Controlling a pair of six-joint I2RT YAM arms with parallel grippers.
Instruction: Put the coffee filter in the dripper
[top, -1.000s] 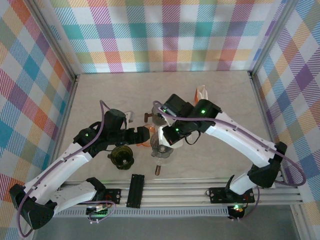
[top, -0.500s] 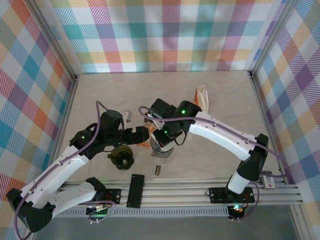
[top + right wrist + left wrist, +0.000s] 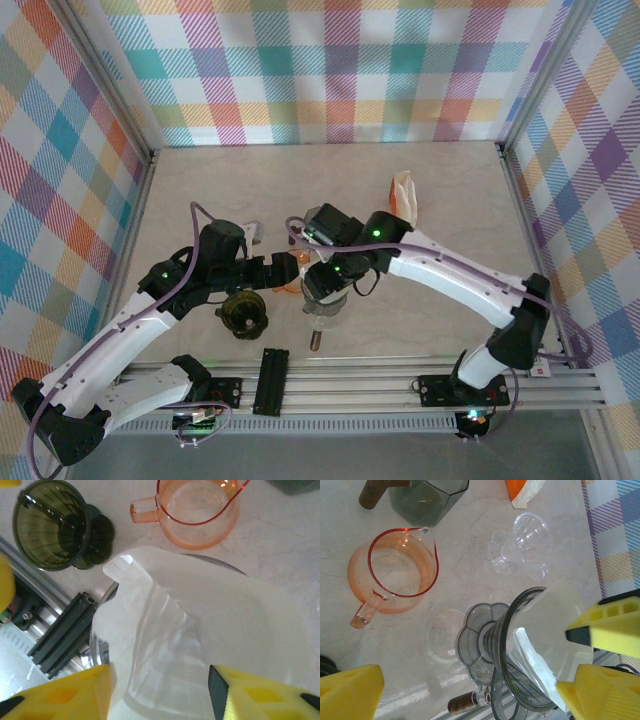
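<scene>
The white paper coffee filter (image 3: 200, 620) sits opened out in the smoky grey glass dripper (image 3: 322, 310), whose rim (image 3: 99, 630) shows beside the paper. My right gripper (image 3: 160, 695) hovers right over it, open, its yellow fingers standing either side of the filter's cone. In the left wrist view the dripper (image 3: 480, 645) stands on its scalloped base with the filter (image 3: 535, 662) inside. My left gripper (image 3: 470, 700) is wide open just left of the dripper, holding nothing. From above, the left gripper (image 3: 283, 270) and the right gripper (image 3: 325, 283) are close together.
An orange glass pitcher (image 3: 400, 575) stands just behind the dripper. A green dripper (image 3: 243, 312) is to the left, a clear dripper (image 3: 525, 545) and a dark grey vessel (image 3: 427, 497) further back. An orange-and-white filter pack (image 3: 403, 195) lies at the back right. A silver rail (image 3: 271, 380) lines the near edge.
My right gripper has come down over the grey dripper and opened, letting go of the filter. My left gripper has opened a little wider and stayed nearly in place.
</scene>
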